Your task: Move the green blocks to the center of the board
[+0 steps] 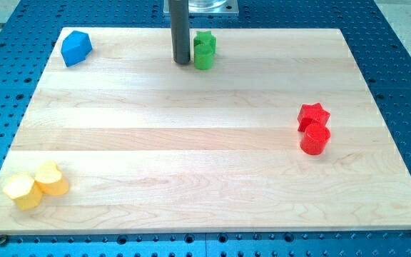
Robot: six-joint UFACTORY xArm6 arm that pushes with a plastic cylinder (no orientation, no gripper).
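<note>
Two glossy green blocks (204,49) touching, just right of my tip (183,61); no fingers, smooth wooden board (191,143).

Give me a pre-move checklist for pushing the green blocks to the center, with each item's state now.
1. My tip in view: ok.
2. Tip beside the green blocks, on their left: ok.
3. Tip touching the green blocks: cannot tell.
4. Tip behind them for a push toward the view's bottom: not ok.
5. Green blocks at board center: not ok, near the top edge.
6. Red blocks, yellow blocks, blue block off the path: ok.
</note>
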